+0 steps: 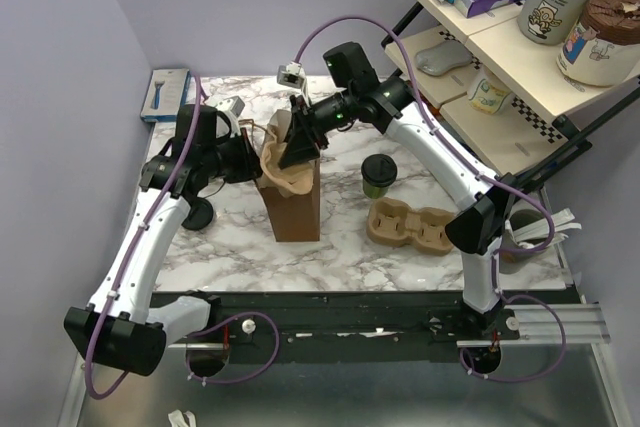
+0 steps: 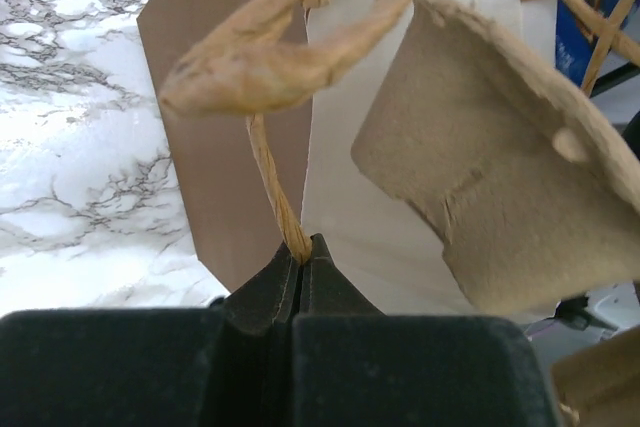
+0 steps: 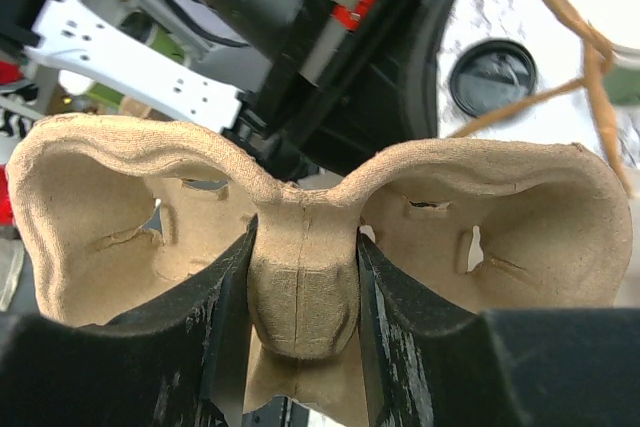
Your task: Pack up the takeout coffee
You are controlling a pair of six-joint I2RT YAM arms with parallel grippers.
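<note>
The takeout coffee (image 1: 379,175), a dark-green cup with a black lid, stands on the marble table right of the upright brown paper bag (image 1: 292,205). My left gripper (image 1: 254,153) is at the bag's top left, shut on the bag's twisted paper handle (image 2: 283,215), which is pinched at the fingertips (image 2: 318,265). My right gripper (image 1: 302,143) holds a brown pulp cup tray (image 1: 284,163) over the bag's mouth. It is shut on the tray's middle post (image 3: 303,292), with the two cup wells (image 3: 500,217) spreading to either side.
A second pulp tray (image 1: 410,228) lies flat right of the bag. A loose black lid (image 3: 492,75) rests on the marble near the left arm. A shelf rack (image 1: 520,47) with boxes and tubs stands at the right. A blue box (image 1: 165,93) leans at the back left.
</note>
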